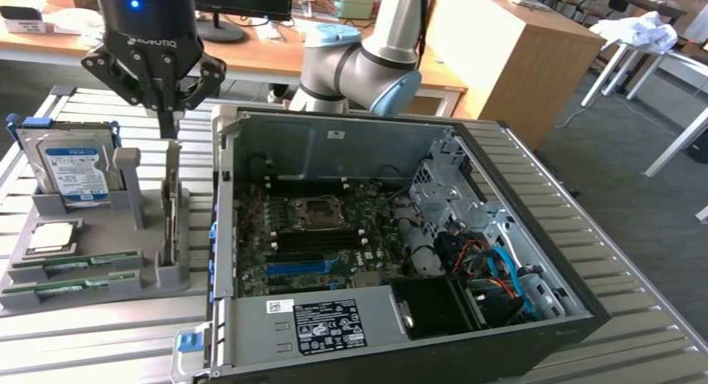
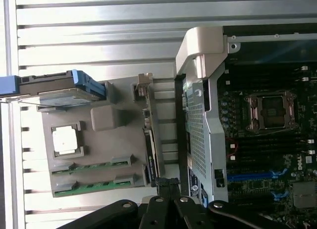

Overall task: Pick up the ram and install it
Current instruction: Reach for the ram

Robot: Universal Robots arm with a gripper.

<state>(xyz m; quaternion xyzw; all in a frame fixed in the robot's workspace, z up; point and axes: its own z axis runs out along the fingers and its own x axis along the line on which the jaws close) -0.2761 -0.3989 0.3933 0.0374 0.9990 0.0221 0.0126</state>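
The gripper [image 1: 168, 133], fingers pressed shut on nothing we could see, hung just above one end of an expansion card, which stood edgewise in the grey fixture [image 1: 131, 193], lengthwise alongside the computer case [image 1: 332, 143].

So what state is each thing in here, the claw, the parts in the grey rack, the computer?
gripper: shut, just above the upright expansion card; contact unclear.
upright expansion card: on edge in the grey rack, not installed.
two ram sticks: on edge in the grey rack.
hard drive: upright in the grey rack.
processor chip: flat on the grey rack.
computer case: open, on its side.
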